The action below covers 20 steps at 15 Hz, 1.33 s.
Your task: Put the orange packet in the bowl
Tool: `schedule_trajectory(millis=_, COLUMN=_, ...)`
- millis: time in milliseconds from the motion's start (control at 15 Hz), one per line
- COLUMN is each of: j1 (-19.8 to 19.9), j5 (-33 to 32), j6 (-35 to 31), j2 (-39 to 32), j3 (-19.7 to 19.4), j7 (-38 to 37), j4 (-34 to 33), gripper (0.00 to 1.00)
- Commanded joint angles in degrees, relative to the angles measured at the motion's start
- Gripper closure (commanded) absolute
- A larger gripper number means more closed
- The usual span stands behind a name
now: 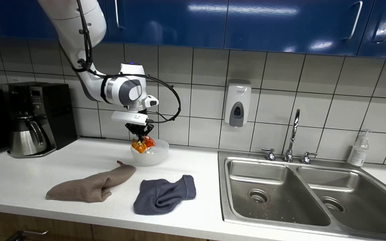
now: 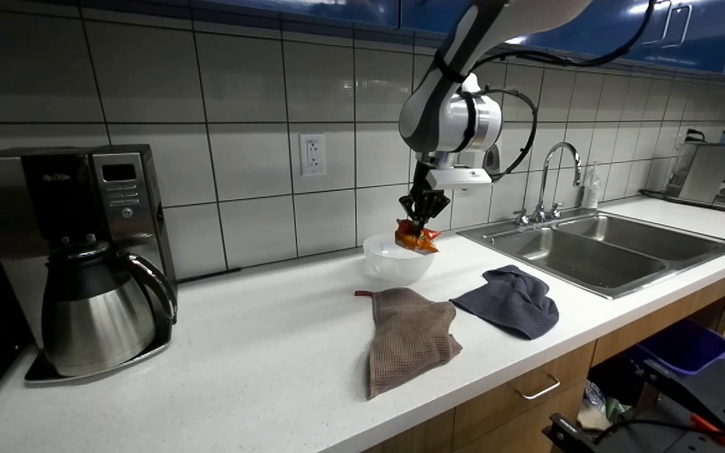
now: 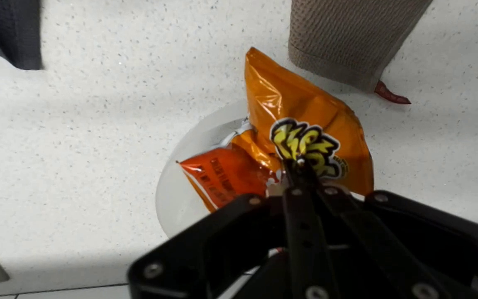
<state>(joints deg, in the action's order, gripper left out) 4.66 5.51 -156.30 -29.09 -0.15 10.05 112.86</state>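
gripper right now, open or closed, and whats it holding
Gripper: closed, holding the orange packet, part of which shows over the bowl in the wrist view.

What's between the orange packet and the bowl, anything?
Nothing I can see. The jaws hold the orange packet partly over the bowl. In the wrist view, part of the packet sticks past the bowl's rim, so it might catch.

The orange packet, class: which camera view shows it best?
The wrist view: the orange packet looms large, its yellow lettering visible, though the gripper hides part. Both exterior views show it smaller, its lettering unreadable, held, partly overlapping the bowl.
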Motion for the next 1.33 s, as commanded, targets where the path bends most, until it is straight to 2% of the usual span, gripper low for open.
schedule_trajectory(millis=0, j1=0.0, j5=-1.1, j6=-0.1, j2=-6.3, j3=0.3, j7=-2.0, j4=-7.5, gripper=1.0)
schedule_trajectory(millis=467, j1=-0.4, j5=-1.5, j6=1.4, j2=-13.6, j3=-0.1, j7=-3.5, j4=-18.9, gripper=1.0)
schedule_trajectory(millis=533, j1=-0.5, j5=-1.6, j6=1.7, j2=-14.2, j3=-0.3, j7=-3.6, j4=-19.6, gripper=0.74)
schedule_trajectory(millis=600, j1=-0.5, j5=-1.7, j6=1.9, j2=-14.6, j3=-0.2, j7=-3.6, j4=-20.2, gripper=0.73)
schedule_trajectory(millis=800, j1=0.0, j5=-1.9, j6=3.3, j2=-13.9, j3=0.1, j7=-3.0, j4=-19.6, gripper=0.51)
schedule_trajectory(millis=1067, j1=3.4, j5=-0.9, j6=11.1, j2=-6.6, j3=3.2, j7=3.4, j4=-13.1, gripper=0.21)
schedule_trajectory(millis=1267, j1=4.3, j5=-0.9, j6=14.8, j2=-1.0, j3=3.1, j7=6.6, j4=-7.6, gripper=0.01)
